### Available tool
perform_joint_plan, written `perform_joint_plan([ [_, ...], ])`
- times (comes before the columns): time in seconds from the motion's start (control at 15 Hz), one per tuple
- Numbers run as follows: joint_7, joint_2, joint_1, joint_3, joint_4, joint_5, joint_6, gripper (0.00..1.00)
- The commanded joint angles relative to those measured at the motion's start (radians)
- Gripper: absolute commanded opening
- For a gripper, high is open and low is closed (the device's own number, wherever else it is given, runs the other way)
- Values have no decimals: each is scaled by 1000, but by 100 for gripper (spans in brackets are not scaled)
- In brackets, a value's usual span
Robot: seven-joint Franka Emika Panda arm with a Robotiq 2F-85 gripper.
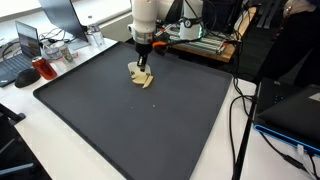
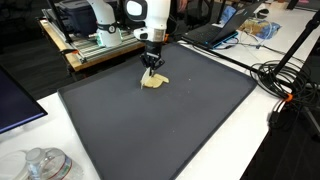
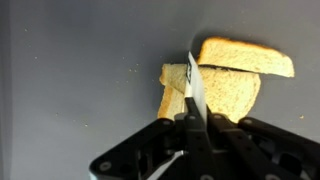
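Pieces of toasted bread (image 3: 228, 88) lie together on a dark grey mat (image 1: 150, 130); they show in both exterior views (image 1: 142, 78) (image 2: 154, 81). My gripper (image 3: 197, 122) hangs straight over them (image 1: 143, 62) (image 2: 152, 62). Its fingers are shut on a thin whitish blade-like piece (image 3: 192, 80) that sticks out forward. The blade's tip reaches the edge of the bread pile, between a narrow slice on the left and a rounder slice on the right. A third slice (image 3: 245, 56) lies across the far side.
The mat (image 2: 170, 130) covers most of the table. Laptops (image 1: 25, 50) (image 2: 215, 35), a red can (image 1: 45, 70), a wooden stand with equipment (image 1: 200, 38) and black cables (image 2: 290, 80) ring it. A clear plastic bottle (image 2: 45, 165) sits at a near corner.
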Motion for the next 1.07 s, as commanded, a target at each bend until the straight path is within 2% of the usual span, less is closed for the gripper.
perform_joint_plan([
  [0.0,-17,76,4,-55,33,-22,49,1],
  [1.0,-75,159,-18,-165,158,1,54,1],
])
